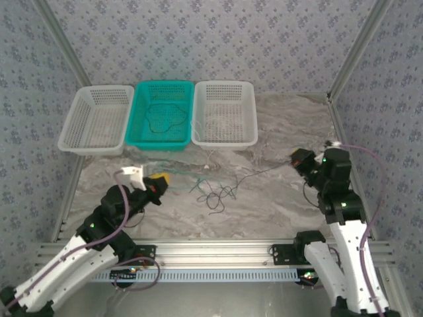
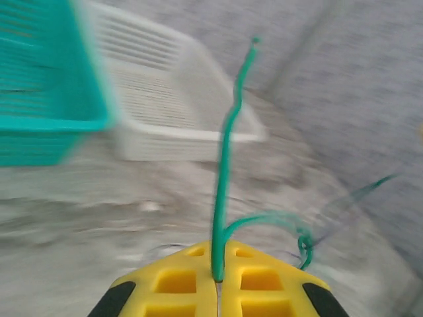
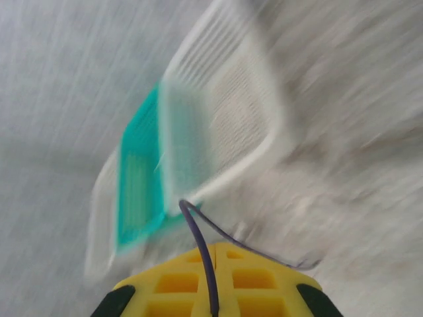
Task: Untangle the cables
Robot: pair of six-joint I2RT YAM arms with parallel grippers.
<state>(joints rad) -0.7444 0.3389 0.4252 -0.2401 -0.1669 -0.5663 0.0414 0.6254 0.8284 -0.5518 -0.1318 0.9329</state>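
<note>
A tangle of thin green and dark cables [image 1: 215, 191] lies on the marble table between the two arms. My left gripper [image 1: 158, 179] is shut on a green cable [image 2: 223, 172], which sticks up between the yellow fingers [image 2: 178, 281] and curls off to the right. My right gripper [image 1: 299, 158] is shut on a dark cable [image 3: 201, 247]; that cable runs over the yellow fingers [image 3: 258, 281], and a thin strand [image 1: 261, 173] stretches from the gripper to the tangle. Another dark cable [image 1: 165, 119] lies looped in the teal basket [image 1: 141, 132].
Three baskets stand in a row at the back: a white one [image 1: 73, 129] on the left, the teal one in the middle, a white one [image 1: 225, 140] on the right. Patterned walls close the cell on three sides.
</note>
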